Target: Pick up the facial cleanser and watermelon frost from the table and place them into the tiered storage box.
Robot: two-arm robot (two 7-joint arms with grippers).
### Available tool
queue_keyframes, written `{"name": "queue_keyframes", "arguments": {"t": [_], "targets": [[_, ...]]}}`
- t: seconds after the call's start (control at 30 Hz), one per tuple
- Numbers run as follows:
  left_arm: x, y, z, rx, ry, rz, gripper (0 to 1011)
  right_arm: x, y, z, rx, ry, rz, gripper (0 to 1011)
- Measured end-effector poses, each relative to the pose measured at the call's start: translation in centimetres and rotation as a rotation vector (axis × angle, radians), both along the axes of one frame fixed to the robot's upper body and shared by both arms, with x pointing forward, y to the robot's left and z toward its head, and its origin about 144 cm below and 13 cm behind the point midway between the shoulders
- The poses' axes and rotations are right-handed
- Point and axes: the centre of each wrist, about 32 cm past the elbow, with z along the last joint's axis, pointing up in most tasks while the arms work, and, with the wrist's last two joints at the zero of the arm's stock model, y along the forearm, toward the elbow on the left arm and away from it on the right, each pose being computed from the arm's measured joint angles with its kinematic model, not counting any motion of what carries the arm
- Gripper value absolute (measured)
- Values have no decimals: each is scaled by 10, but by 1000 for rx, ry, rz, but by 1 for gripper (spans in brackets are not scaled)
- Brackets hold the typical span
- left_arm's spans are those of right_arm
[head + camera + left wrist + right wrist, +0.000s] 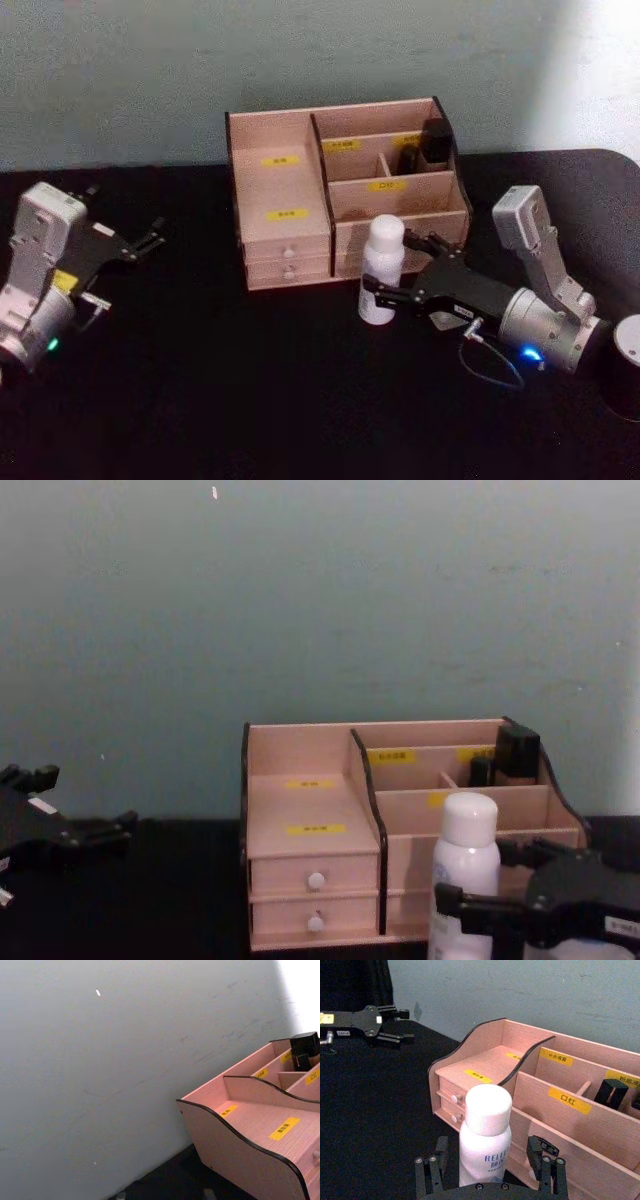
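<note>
We read "RELLE" on the facial cleanser bottle (485, 1146). One yellow label (569, 1100) on the tiered storage box (535, 1112) says "口红"; others are too small.

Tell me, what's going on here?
The right gripper has its open fingers either side of the white facial cleanser bottle, which stands upright on the black table in front of the tiered storage box; it is not yet lifted. The left gripper lies idle, open, at the table's left. A dark item sits in the box's rear right compartment.
</note>
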Motion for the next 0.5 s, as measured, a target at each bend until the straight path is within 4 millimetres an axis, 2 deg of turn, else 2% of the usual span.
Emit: {"name": "queue_keyframes", "arguments": {"t": [0.5], "targets": [[0, 0, 0, 0, 0, 0, 1001, 6, 4, -3, 19, 34, 4, 1002]]}}
